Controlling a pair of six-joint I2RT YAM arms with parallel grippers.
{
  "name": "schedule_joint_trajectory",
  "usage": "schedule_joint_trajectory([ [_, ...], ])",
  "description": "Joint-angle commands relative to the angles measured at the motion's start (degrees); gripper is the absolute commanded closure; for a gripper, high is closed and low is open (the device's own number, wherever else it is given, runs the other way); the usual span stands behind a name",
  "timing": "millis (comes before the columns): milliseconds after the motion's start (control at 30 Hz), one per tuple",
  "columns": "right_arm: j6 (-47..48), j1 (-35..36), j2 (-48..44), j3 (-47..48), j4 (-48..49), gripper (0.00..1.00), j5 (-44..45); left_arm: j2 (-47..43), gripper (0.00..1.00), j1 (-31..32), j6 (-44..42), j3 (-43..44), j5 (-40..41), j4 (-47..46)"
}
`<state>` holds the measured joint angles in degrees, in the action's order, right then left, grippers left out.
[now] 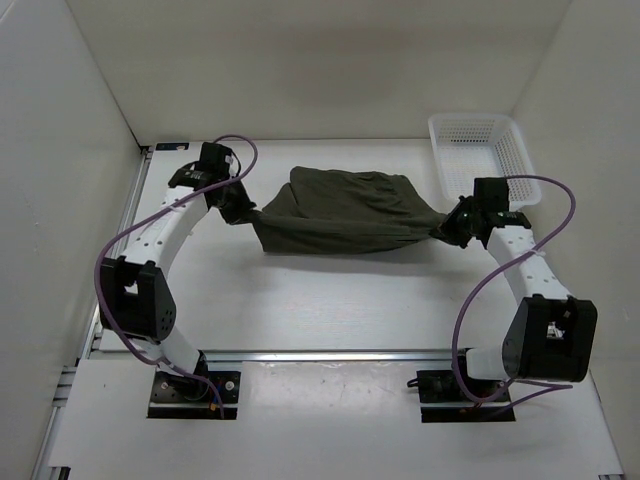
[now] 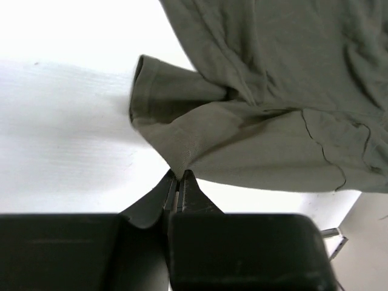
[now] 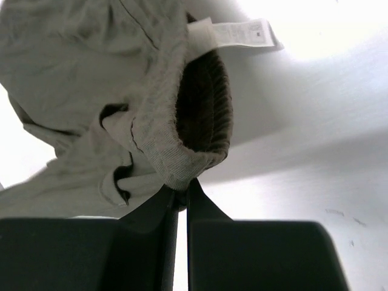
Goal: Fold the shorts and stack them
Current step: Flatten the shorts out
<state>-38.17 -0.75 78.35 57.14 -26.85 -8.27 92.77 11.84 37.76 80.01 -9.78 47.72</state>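
The dark olive-green shorts (image 1: 340, 212) hang stretched between my two grippers above the middle of the table. My left gripper (image 1: 243, 214) is shut on the shorts' left end; in the left wrist view its fingertips (image 2: 179, 176) pinch a hem corner of the fabric (image 2: 254, 121). My right gripper (image 1: 441, 230) is shut on the right end; in the right wrist view its fingertips (image 3: 182, 191) pinch the ribbed waistband (image 3: 182, 151), with a white label (image 3: 239, 33) showing above.
A white mesh basket (image 1: 482, 150) stands at the back right of the table, just behind the right gripper. White walls enclose the table on the left, back and right.
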Motion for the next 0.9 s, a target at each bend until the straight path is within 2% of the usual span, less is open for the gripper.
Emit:
schedule_joint_trajectory([
  [0,3.02,-0.83,-3.28,1.65,-6.37,1.00,2.30,-3.12,0.90,-0.06,-2.60,3.13,5.12,7.73],
  [267,3.63,-0.83,-7.24,2.71,-10.22,1.00,2.82,-3.74,0.90,-0.06,-3.74,4.90,4.60,9.93],
  [600,5.30,-0.83,-17.34,-2.65,-17.62,1.00,3.35,-15.16,0.90,-0.06,-6.73,-4.25,4.07,14.77],
  [733,4.61,-0.83,-16.39,-4.23,-14.65,0.94,2.74,-12.54,0.88,-0.06,-7.26,-4.95,1.26,12.22],
  [833,4.60,-0.83,-9.99,-2.58,-9.56,0.72,0.81,-4.73,0.89,1.25,-7.26,-1.53,-0.06,8.27],
  [867,4.60,-0.83,-5.09,-1.17,-9.54,0.64,0.80,0.69,0.89,1.26,-8.04,2.05,-0.06,8.26],
])
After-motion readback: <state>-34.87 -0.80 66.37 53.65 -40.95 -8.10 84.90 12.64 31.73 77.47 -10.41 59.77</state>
